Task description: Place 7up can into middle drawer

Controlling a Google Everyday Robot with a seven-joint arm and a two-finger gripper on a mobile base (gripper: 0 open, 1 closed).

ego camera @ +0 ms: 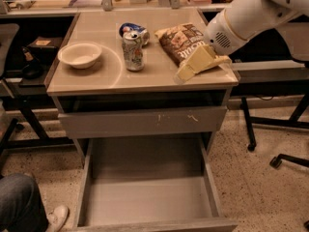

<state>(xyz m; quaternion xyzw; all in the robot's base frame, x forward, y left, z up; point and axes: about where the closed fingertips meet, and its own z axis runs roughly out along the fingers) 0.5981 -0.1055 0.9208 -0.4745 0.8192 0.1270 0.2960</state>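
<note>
The 7up can (pixel 133 51) stands upright on the cabinet top, a pale silvery can with a shiny top. The middle drawer (pixel 145 197) is pulled out wide open below, and its plain grey floor holds nothing. My gripper (pixel 192 66) hangs from the white arm over the right part of the cabinet top. It is to the right of the can, apart from it, just in front of the chip bag (pixel 181 41). It holds nothing that I can see.
A dark blue can (pixel 130 29) lies behind the 7up can. A pale bowl (pixel 80 55) sits at the left of the top. A shut drawer front with white scratches (pixel 145 122) is above the open drawer. A person's leg and shoe (pixel 29 209) are at lower left; chair legs (pixel 270 129) are at right.
</note>
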